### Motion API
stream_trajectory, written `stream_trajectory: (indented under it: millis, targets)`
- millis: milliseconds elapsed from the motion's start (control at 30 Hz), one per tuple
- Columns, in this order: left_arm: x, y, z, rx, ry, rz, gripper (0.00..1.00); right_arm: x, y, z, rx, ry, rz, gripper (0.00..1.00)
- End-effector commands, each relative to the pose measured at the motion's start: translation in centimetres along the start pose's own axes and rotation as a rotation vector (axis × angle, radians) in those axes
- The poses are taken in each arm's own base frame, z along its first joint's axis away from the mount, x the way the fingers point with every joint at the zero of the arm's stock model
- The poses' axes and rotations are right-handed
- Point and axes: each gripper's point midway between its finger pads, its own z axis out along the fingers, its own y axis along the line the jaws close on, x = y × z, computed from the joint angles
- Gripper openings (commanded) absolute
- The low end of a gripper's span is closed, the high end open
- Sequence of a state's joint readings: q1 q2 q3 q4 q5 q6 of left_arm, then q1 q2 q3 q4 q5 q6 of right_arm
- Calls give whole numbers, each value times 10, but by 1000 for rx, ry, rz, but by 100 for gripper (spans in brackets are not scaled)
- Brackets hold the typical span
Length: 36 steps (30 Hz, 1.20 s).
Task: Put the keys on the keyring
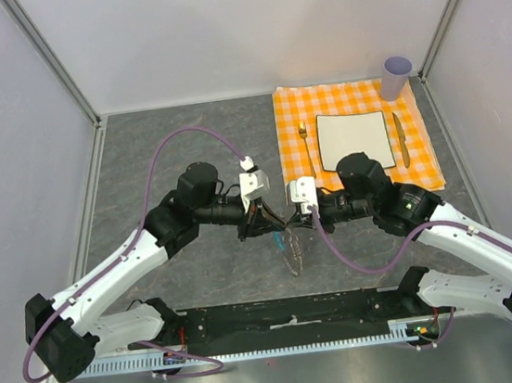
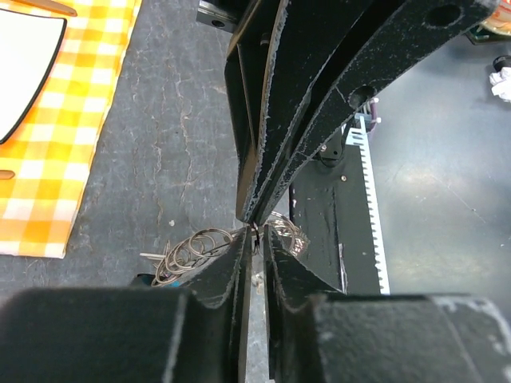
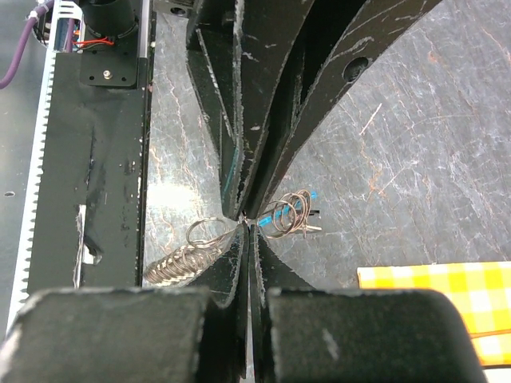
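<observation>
Left claw (image 2: pixel 254 239): narrow, pinching keyring (image 1: pixel 292 254) wire
Right claw (image 3: pixel 247 227): likewise, tip-to-tip
Lie of keyring: trails toward 6 o'clock, both arms equally near

Shiny wire-metal keyring (image 3: pixel 289 215), rough-edged matt black plastic left claw (image 2: pixel 254 236), scratched mottled grey tabletop (image 2: pixel 176 120), checked cloth (image 2: pixel 64 120).

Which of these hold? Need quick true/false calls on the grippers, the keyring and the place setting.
1. The left gripper and right gripper meet tip to tip over bare table, off the placemat. True.
2. Both grippers are wide open. False: each is shut on wire of the keyring.
3. The fork lies right of the plate. False: it lies left of it; the knife is on the right.
4. The cup stands at the placemat's far right corner. True.
</observation>
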State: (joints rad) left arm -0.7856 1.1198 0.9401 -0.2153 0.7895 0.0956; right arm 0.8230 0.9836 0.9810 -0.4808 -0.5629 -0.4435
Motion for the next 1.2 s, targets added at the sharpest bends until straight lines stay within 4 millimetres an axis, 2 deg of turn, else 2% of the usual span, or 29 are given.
stream_trajectory:
  millis: [0, 67, 267, 333, 367, 400, 433, 467, 533, 567, 633, 667, 767, 800, 900, 1167]
  targets:
    - [-14, -4, 0, 31, -16, 48, 12, -36, -3, -7, 3, -102, -85, 0]
    - [-13, -3, 0, 29, -14, 46, 2, -36, -4, -7, 2, -103, -83, 0]
    - [-10, 0, 0, -2, -14, 48, 2, -40, -5, -9, 23, -122, -82, 0]
    - [-16, 2, -2, -29, -45, 64, 2, -40, -9, -11, 55, -124, -69, 0]
    - [-10, 3, -1, -37, -46, 45, 2, -44, -12, -14, 77, -140, -73, 3]
    - [-14, 4, -5, -62, -71, 59, 2, -44, -14, -15, 94, -142, -69, 9]
    - [-22, 6, -5, -78, -114, 83, 2, -44, -15, -15, 105, -145, -54, 19]
    - [-14, 7, -4, -90, -121, 52, 2, -48, -16, -18, 123, -164, -58, 29]
    - [-22, 8, -9, -122, -181, 85, 2, -44, -21, -21, 169, -161, -40, 32]
    - [-20, 9, -8, -132, -214, 62, 2, -50, -22, -27, 195, -190, -39, 34]
    - [-28, 9, -14, -158, -282, 86, 2, -48, -27, -31, 242, -198, -23, 34]
    - [-28, 10, -14, -164, -320, 95, 2, -52, -28, -36, 266, -219, -20, 34]
    - [-29, 7, -18, -173, -376, 112, 2, -45, -30, -37, 293, -209, 6, 33]
    - [-37, 5, -21, -172, -418, 139, 2, -43, -30, -36, 291, -208, 23, 33]
    - [-43, 2, -25, -169, -475, 170, 2, -37, -25, -26, 260, -220, 67, 33]
    - [-50, -4, -29, -155, -546, 184, 2, -16, -22, -11, 239, -215, 107, 33]
